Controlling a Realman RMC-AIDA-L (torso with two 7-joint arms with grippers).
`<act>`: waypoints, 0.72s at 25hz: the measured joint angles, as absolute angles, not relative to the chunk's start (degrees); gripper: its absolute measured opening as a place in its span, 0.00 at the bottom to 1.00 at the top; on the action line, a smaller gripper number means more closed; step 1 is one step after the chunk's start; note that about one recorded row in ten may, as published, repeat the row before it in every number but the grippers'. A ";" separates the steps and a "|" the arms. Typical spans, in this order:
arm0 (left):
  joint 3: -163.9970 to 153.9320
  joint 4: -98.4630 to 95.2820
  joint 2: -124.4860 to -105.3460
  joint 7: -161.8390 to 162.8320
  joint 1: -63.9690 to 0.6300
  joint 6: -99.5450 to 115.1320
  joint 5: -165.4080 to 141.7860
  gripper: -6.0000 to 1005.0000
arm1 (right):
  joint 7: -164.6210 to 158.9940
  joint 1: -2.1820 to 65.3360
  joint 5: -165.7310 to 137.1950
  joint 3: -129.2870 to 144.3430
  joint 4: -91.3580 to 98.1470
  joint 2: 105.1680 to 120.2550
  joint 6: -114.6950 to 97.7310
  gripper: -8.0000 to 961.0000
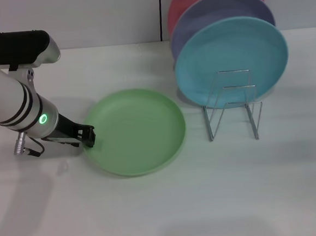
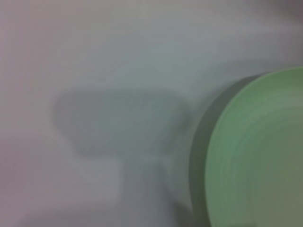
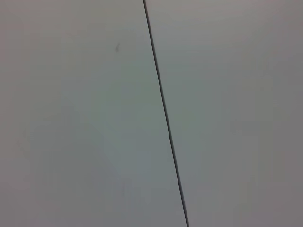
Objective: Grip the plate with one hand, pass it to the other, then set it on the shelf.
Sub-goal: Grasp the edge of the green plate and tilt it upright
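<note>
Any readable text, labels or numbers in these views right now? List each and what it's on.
None: no words, brands or numbers can be read in any view.
The only mark is a lit green ring on the left arm, a light rather than text.
The green plate, the wire rack and the racked plates are all unmarked.

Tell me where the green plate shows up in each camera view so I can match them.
Head view: the green plate lies flat on the table, centre-left, beside the wire rack, with the left gripper at its left rim.
Left wrist view: only a curved part of its rim shows, at the picture's right edge.
Right wrist view: not in it.
Shared landmark: the white table, also seen in the left wrist view.
</note>
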State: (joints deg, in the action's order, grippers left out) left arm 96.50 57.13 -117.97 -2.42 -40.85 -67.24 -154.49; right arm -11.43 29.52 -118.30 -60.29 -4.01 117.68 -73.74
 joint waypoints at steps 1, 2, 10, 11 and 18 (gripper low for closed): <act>96.50 57.13 -117.96 -2.42 -40.90 -67.30 -154.55 0.41 | -11.43 29.53 -118.30 -60.29 -4.03 117.68 -73.74 0.48; 96.47 57.13 -117.96 -2.43 -40.95 -67.38 -154.58 0.37 | -11.43 29.52 -118.30 -60.29 -4.04 117.68 -73.74 0.48; 96.40 57.13 -118.04 -2.46 -41.34 -67.93 -156.10 0.18 | -11.43 29.61 -118.30 -60.29 -4.04 117.68 -73.74 0.48; 96.40 57.13 -118.04 -2.46 -41.37 -67.95 -156.11 0.18 | -11.43 29.62 -118.30 -60.29 -4.05 117.68 -73.74 0.48; 96.36 57.13 -118.00 -3.49 -41.40 -68.41 -156.09 0.17 | -11.54 29.80 -118.30 -60.29 -4.04 117.68 -73.74 0.48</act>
State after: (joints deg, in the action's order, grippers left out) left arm 96.36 57.13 -118.00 -3.49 -41.40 -68.41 -156.09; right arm -11.55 29.80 -118.30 -60.29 -4.04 117.68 -73.74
